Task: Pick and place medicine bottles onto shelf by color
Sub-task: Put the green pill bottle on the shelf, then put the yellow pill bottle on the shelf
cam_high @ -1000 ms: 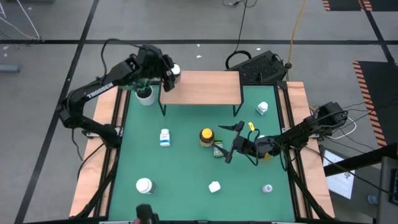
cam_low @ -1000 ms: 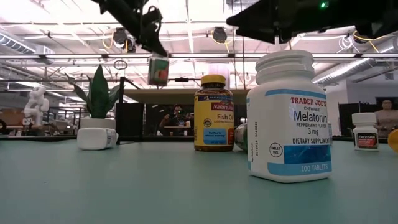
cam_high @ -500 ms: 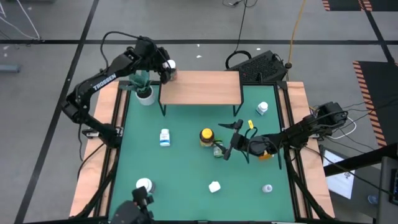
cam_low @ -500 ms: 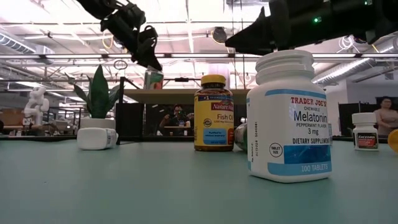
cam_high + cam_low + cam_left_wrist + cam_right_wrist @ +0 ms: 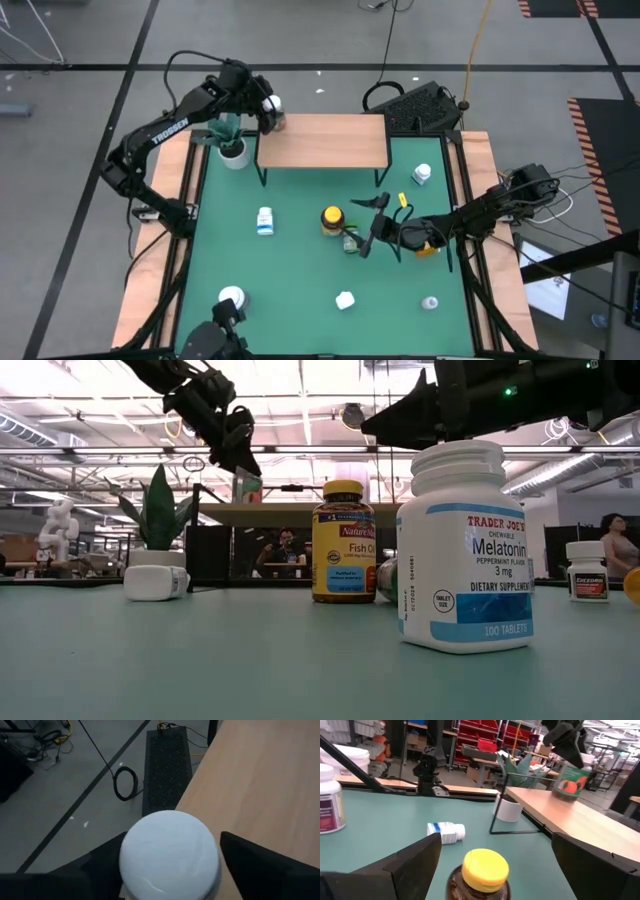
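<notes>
Round white-capped bottle on smooth wooden shelf.

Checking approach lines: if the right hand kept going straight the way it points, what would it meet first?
The right hand would probably first meet the yellow-capped amber fish oil bottle, which stands beyond and below its open fingertips; depth is uncertain.

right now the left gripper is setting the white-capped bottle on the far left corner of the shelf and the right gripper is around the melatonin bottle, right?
Not quite. The right gripper hovers open above and short of the amber fish oil bottle, as the right wrist view shows. The rest holds: the left gripper has the white-capped bottle at the shelf corner.
</notes>
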